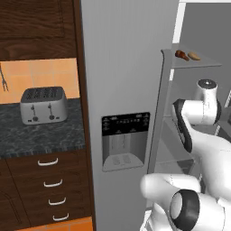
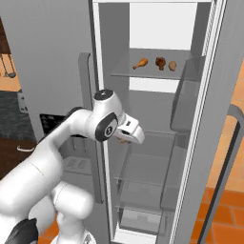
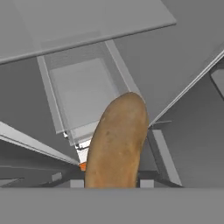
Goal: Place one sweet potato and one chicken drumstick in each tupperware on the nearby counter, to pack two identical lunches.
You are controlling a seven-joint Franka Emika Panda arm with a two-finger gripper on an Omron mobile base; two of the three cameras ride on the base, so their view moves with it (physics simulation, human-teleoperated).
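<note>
**Desk:** Hand view first: what does the gripper (image 3: 114, 186) hold?

**Photographer:** A sweet potato (image 3: 117, 142), pinched low between the jaws, which stand narrow around it. It runs up the middle of the frame, tan-brown and matte, a smooth oval with a rounded tip. Behind it lie pale grey fridge shelves (image 3: 78, 94), flat and glassy.

**Desk:** And the wider scene?

**Photographer:** From the right base view the white arm reaches into the open fridge (image 2: 209, 119), and the hand sits at mid height with a sliver of tan under it. On the top shelf (image 2: 147, 74) rest three pieces side by side: an orange club-shaped chicken drumstick (image 2: 140, 63), a darker reddish-brown piece (image 2: 160, 62) that also looks like a drumstick, and a pale tan one (image 2: 172, 65), probably the second potato. The left base view catches a speckled dark counter (image 1: 40, 135) with a brushed-metal toaster (image 1: 43, 105).

**Desk:** What would carrying this off well require?

**Photographer:** Likely drawing the hand straight out between the door and the shelf edges without knocking them, keeping the grip firm, then swinging towards the counter.
</note>
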